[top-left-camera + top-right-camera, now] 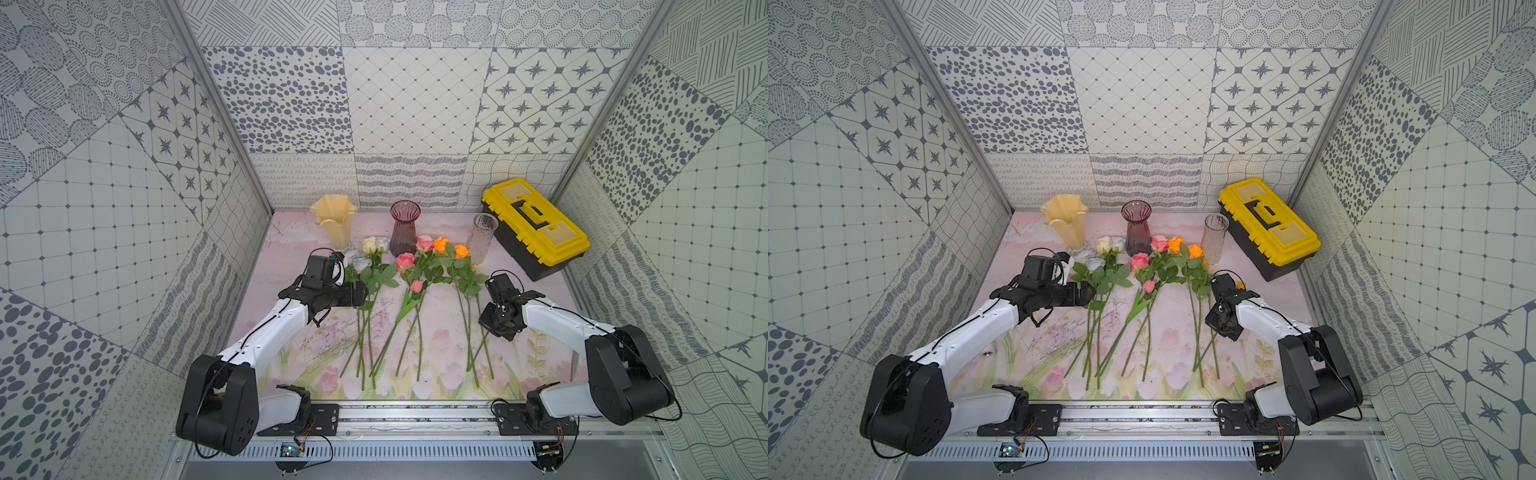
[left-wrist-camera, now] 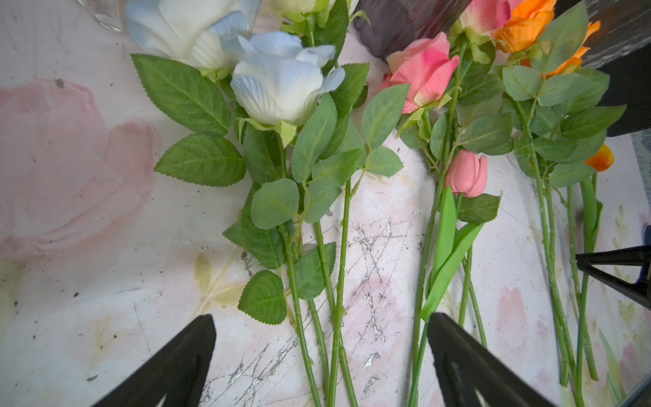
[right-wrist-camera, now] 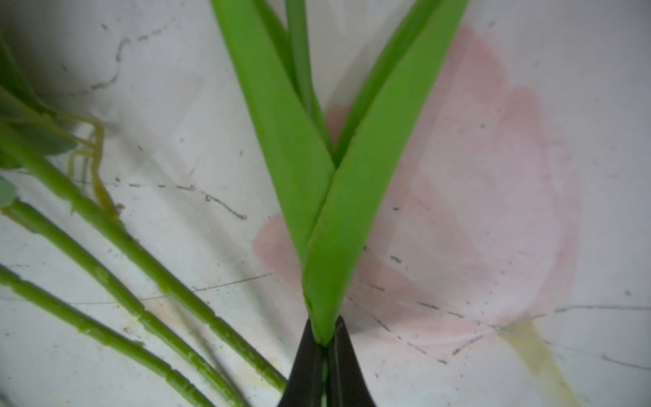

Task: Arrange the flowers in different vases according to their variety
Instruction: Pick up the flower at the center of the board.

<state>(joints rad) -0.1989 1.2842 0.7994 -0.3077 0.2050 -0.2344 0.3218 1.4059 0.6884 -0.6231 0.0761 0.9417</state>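
Top views: flowers [image 1: 417,286] lie in a row mid-worktop [image 1: 286,249], heads far, stems near. Three vases [image 1: 404,228] stand just beyond the heads, toolbox [image 1: 536,226] far right.
Left wrist: left hand [image 2: 320,317] spread wide, hovering over stems of white roses [image 2: 281,88] at row's left end.
Right wrist: right hand [image 3: 326,347] clamped on a tulip [image 3: 322,264] at its leaf base, just off the worktop.

Left arm: your left arm [image 1: 266,328] stretches low and forward, ending left of the purple vase [image 1: 404,227], on the base side.
Left gripper: your left gripper [image 2: 322,317] slants downward, fingers [image 2: 183,363] spread wide.
Right arm: your right arm [image 1: 569,324] bends inward right of the purple vase, wrist tipped down.
Right gripper: your right gripper [image 3: 326,338] pinches a leafy flower stem [image 3: 324,246].
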